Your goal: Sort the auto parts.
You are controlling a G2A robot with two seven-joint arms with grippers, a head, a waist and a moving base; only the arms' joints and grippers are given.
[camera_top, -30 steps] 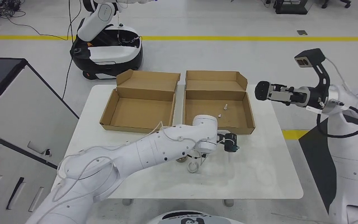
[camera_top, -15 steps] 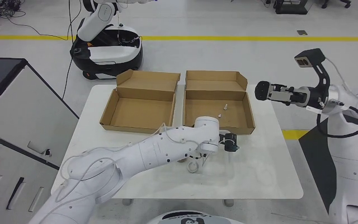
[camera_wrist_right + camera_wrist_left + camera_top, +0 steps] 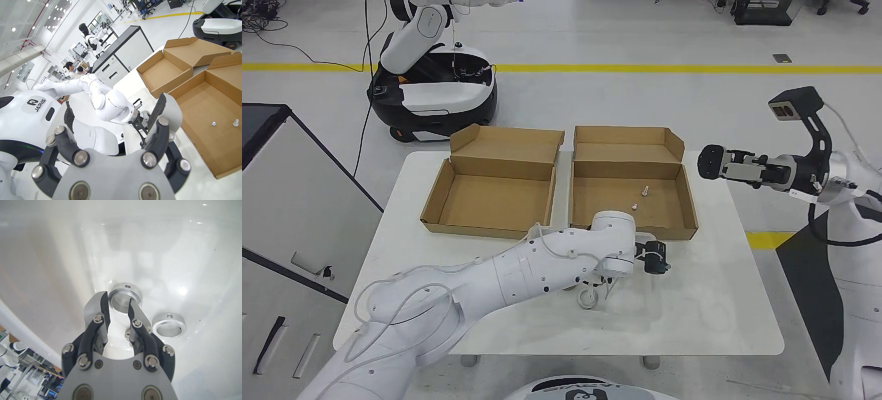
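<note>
Two silver metal rings lie in a plastic tray on the white table near its front. My left gripper [image 3: 117, 297] hangs over the nearer ring [image 3: 126, 294], open, with one fingertip at its outer wall and the other over its hole. The second ring [image 3: 169, 325] lies just beside it. A small bolt [image 3: 127, 334] is half hidden under one finger. From above, the left gripper [image 3: 598, 284] points down at a ring [image 3: 587, 298]. My right gripper [image 3: 113, 113] is open with nothing in it, held in the air by the table's far right edge [image 3: 712, 162].
Two open cardboard boxes stand at the back of the table. The left box [image 3: 492, 190] holds nothing. The right box [image 3: 682, 205] holds two small bolts [image 3: 635, 205] [image 3: 644, 188]. The table's right side [image 3: 722, 290] is bare.
The left arm has shifted slightly over the rings. The right arm has not moved.
</note>
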